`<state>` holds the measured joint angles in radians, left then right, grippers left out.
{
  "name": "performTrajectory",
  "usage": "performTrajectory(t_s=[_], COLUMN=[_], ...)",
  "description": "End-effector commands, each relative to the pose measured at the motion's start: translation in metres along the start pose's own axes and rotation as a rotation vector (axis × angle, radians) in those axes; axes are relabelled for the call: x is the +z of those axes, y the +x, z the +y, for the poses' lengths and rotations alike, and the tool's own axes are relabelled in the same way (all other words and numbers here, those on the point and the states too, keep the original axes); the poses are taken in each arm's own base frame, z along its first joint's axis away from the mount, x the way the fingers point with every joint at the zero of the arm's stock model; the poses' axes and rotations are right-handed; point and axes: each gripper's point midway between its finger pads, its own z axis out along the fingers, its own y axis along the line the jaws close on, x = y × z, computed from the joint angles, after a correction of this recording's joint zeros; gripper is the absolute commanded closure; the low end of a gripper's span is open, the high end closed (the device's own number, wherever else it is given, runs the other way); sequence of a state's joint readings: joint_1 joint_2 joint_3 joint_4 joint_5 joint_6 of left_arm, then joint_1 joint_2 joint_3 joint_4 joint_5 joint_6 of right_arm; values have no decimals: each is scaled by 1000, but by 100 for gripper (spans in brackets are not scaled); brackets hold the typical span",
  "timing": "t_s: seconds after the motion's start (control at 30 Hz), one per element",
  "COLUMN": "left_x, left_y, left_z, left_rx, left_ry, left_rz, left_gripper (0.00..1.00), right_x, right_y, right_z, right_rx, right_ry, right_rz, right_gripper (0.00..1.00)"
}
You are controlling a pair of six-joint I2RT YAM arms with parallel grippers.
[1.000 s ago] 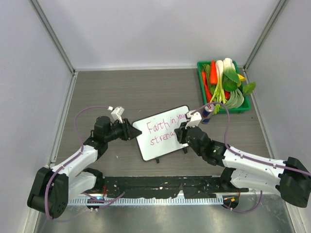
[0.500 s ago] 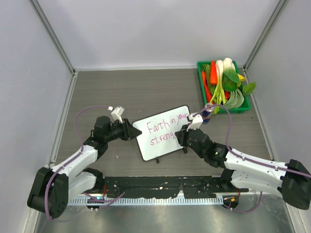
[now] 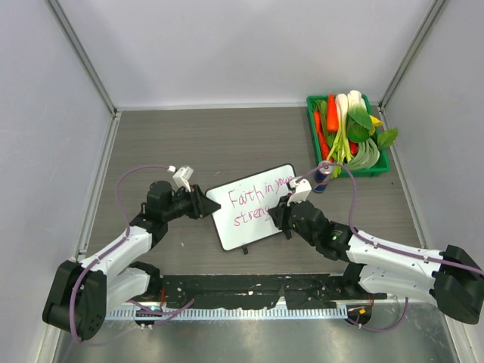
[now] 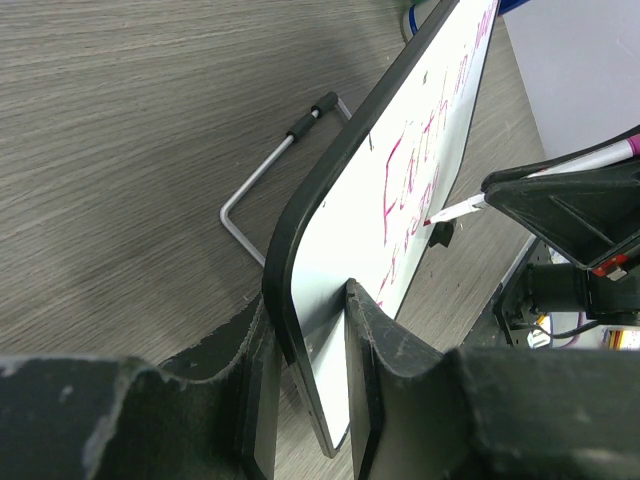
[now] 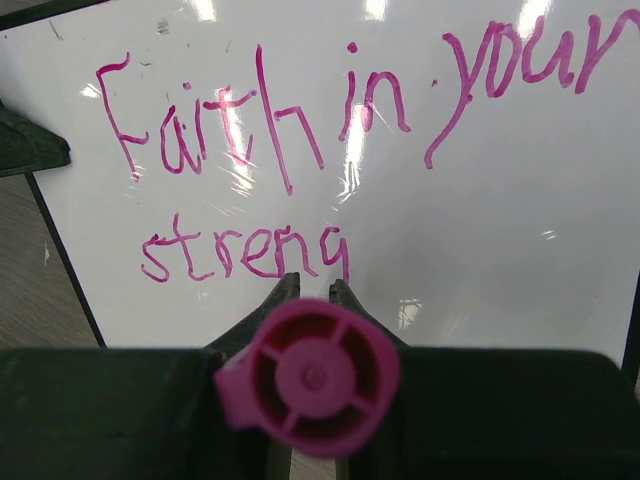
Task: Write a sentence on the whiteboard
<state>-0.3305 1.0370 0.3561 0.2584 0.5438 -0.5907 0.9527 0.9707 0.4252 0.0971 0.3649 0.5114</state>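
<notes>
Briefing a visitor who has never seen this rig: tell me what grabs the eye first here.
The pink sentence, reading "Faith in your streng" so far, stands out on the whiteboard at mid-table. The left end effector clamps the board's left edge while the right end effector holds a pink marker at the second line. A green tray of vegetables sits at the far right corner.

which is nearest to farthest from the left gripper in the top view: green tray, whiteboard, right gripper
1. whiteboard, its left edge clamped in the left gripper.
2. right gripper, holding the marker at the board's right side.
3. green tray, far right back corner.
</notes>
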Motion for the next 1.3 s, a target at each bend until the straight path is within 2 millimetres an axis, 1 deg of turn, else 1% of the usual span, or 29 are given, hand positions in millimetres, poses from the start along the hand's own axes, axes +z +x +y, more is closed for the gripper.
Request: performTrajectory(t_s=[0.0,0.07,0.23,0.33,0.4,0.47,0.57,0.7,0.8,0.9,1.03,1.27], left_x=[0,0,1,1,1,0,1,1,0,1,1,1], left_y=[6,6,6,6,6,6,6,6,6,6,5,6], left_z=[20,20,20,20,19,19,19,19,20,20,20,20], left_rx=[41,40,42,40,41,42,41,43,41,41,42,41], left_ry=[-74,-74,-74,-73,-72,-70,-71,-70,-74,-74,-74,-75], left_rz=[10,11,10,12,11,11,12,11,10,10,8,10], left_gripper=[100,100,100,100,100,100,100,100,100,100,100,100], right_x=[4,3,-4,-8,-12,-15,-15,-14,-11,-7,-2,5], right_y=[12,6,-18,-31,-43,-55,-70,-82,-84,-82,-76,-63], right_z=[-11,-6,18,25,28,27,19,7,1,-2,-4,-14], right_rx=[-4,13,49,71,94,114,144,150,139,119,105,94], right_ry=[42,31,-81,-122,-149,-161,-155,-122,-89,-71,-64,-27], right_rz=[32,17,-21,-39,-69,-95,-117,-139,-146,-141,-124,-100], right_gripper=[99,99,98,98,99,99,99,99,99,98,99,99])
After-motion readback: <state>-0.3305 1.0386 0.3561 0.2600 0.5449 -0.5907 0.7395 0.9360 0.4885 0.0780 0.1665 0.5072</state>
